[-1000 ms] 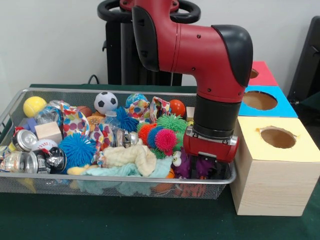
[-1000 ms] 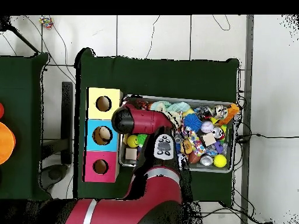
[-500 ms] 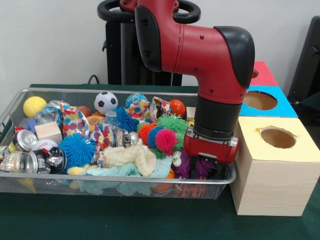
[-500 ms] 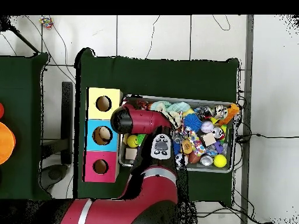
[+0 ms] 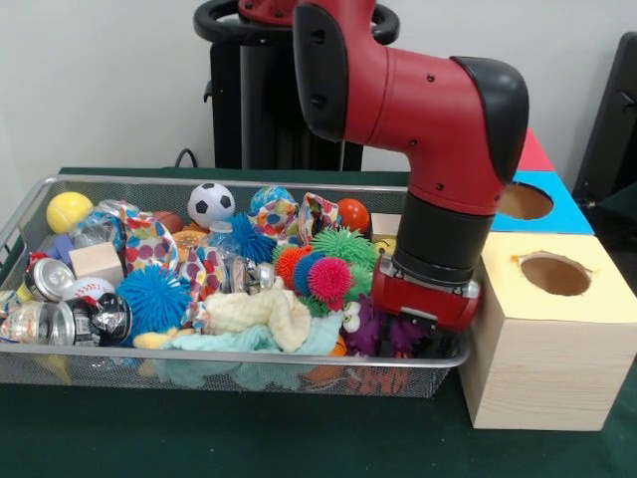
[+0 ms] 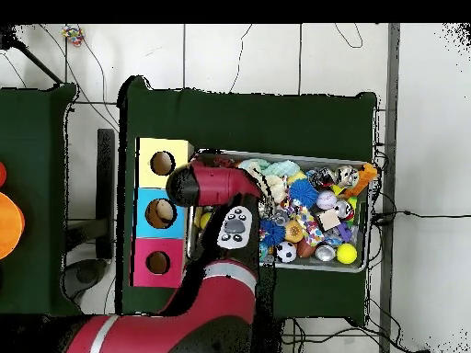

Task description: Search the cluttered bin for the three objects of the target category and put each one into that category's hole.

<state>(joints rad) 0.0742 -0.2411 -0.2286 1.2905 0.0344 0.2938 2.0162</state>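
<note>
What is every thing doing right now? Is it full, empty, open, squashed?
Wire bin: heaped full of toys.
Gripper: down in the bin's end beside the boxes; open or shut cannot be told.
Purple toy: lying right next to the gripper.
Yellow box: hole on top open, nothing poking out.
Blue box: hole open.
Cans: lying on their sides.
Cloths: crumpled.

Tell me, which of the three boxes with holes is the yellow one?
It is the box with the yellow top, the one nearest the camera in the front view, right beside the wire bin. Behind it come the blue box, then the red box.
</note>
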